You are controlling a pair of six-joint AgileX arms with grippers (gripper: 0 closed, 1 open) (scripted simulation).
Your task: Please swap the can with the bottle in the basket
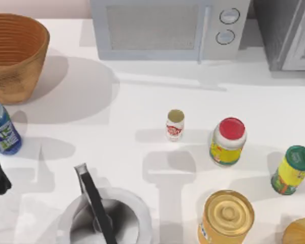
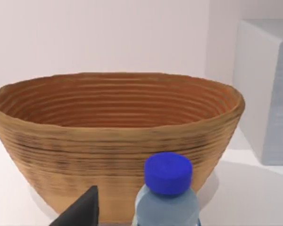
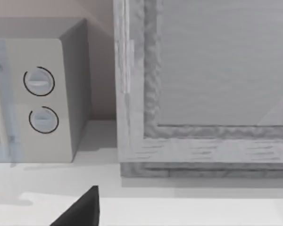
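While the left arm sits at the table's left edge, its gripper (image 2: 85,212) is close in front of the bottle (image 1: 3,130); whether the fingers are wide or narrow cannot be told. That bottle stands upright on the table (image 1: 117,127), outside and just in front of the basket (image 1: 15,56), which occupies the far left corner. Nearer the middle, the can (image 1: 175,124) stands upright, well apart from both. A microwave (image 1: 168,28) lines the far edge.
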